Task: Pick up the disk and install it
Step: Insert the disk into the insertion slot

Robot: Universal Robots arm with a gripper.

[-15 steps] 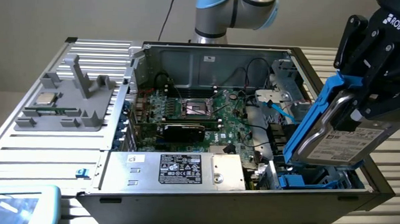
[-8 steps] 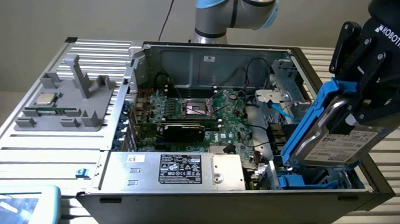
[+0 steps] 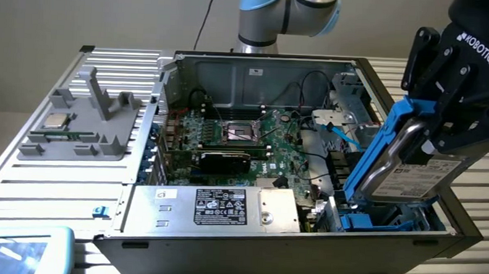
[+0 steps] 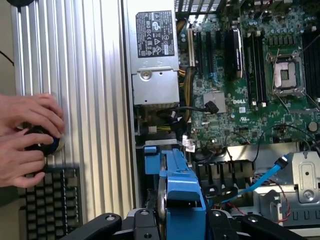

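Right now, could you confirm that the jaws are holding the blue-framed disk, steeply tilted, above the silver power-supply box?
Not quite: the exterior view shows the jaws holding the disk, steeply tilted, above the blue drive bay, to that view's right of the power-supply box.

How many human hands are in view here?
2. Both are in the wrist view, on the ribbed table beside the computer case: one hand over a small dark-and-blue knob, the second hand next to it, nearer the keyboard. Others may lie outside the pictures.
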